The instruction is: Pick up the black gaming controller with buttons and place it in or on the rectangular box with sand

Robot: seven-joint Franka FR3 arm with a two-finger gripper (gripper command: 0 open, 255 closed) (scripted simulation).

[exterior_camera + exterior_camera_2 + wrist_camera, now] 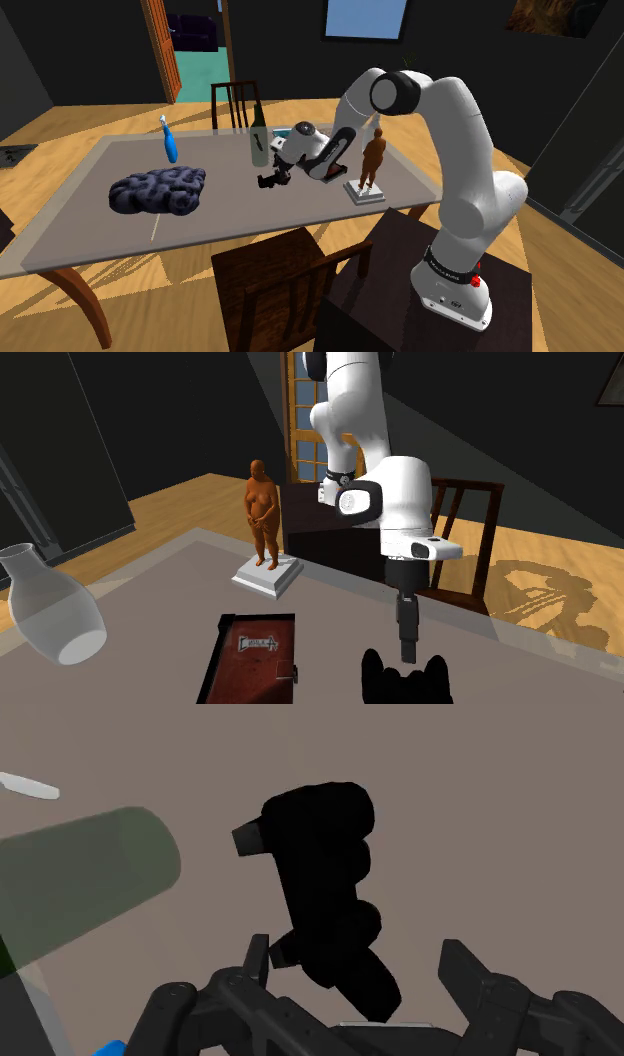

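The black gaming controller lies on the grey table. My gripper hangs just above it, open, its fingers standing apart on either side of the controller's near end without clasping it. From across the table, the gripper points straight down over the controller. From the shoulder camera, the gripper and controller sit near the table's middle, beside a green glass bottle. A flat reddish-brown rectangular box lies to the second exterior view's left of the controller.
A brown figurine on a white base stands to the shoulder view's right of the gripper. A dark lumpy object and a blue bottle lie farther left. A clear vase stands beside the box. Chairs flank the table.
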